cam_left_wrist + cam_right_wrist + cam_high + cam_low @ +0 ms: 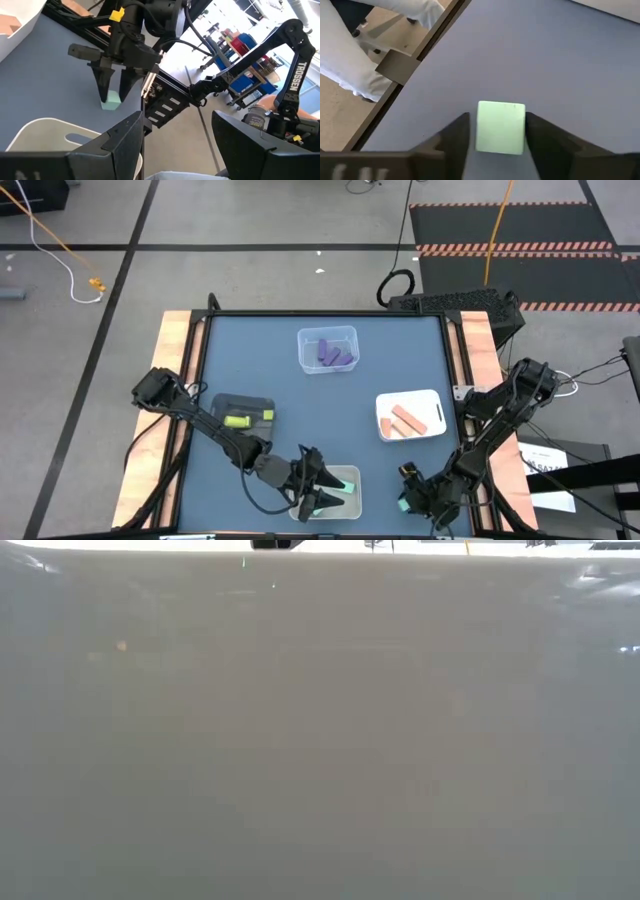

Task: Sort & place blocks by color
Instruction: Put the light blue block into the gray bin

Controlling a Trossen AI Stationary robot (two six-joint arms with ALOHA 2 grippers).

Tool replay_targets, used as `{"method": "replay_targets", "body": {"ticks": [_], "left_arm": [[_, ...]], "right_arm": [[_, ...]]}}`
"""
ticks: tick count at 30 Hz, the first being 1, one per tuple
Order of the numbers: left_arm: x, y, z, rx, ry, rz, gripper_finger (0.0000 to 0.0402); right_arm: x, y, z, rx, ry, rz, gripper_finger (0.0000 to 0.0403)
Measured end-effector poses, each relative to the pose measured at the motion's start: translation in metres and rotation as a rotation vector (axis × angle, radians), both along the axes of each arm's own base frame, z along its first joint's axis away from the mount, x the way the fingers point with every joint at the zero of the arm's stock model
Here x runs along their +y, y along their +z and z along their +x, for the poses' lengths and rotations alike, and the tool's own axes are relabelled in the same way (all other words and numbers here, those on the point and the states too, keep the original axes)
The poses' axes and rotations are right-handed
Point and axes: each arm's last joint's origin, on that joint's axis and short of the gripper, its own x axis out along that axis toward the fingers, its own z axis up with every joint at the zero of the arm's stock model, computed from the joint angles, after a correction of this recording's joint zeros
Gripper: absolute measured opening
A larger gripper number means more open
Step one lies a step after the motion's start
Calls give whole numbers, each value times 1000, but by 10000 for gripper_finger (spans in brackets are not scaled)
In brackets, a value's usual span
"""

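Note:
A light teal block [501, 126] lies flat on the blue table near its near right corner, also seen in the high view [402, 505] and the left wrist view [111, 100]. My right gripper [497, 145] slants down over it, one finger standing close on either side, open. My left gripper [325, 488] hovers open over a pale grey-white tray [352, 505] at the near edge; that tray holds two other teal blocks [347, 486]. Nothing lies between the left fingers [125, 145]. The low view shows only a pale blank surface. My right gripper brackets the teal block's two opposite sides, slanting down from the near right. One finger [540, 140] looks level with the block's side [522, 125]; a thin gap shows at the other. Whether it touches I cannot tell. The block rests on the table.
A clear tray with purple blocks [328, 350] stands at the far middle. A white tray with orange blocks [410, 417] is at the right, and a black tray with yellow-green blocks [243, 417] at the left. The table's wooden side rail [395, 65] runs close by the right gripper.

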Motion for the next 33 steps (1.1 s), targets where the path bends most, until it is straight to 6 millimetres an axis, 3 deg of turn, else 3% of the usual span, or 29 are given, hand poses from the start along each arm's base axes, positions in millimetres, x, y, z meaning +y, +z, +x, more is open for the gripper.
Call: {"method": "replay_targets", "body": {"ticks": [4,12,17,28,33], "left_arm": [[0,0,0,0,0,0,237],[0,0,0,1,0,-2,237],[-1,0,-1,-3,-4,7,237],[-10,0,-6,-69,-33,200,237],[-7,1,-6,-97,64,303,237]], "right_arm": [[0,0,0,0,-2,1,114],[3,8,2,-36,-1,65,111],[-1,42,11,-181,-55,181,111],[-40,153,27,-1002,-158,222,111],[-65,171,40,-1162,-245,174,111]]}}
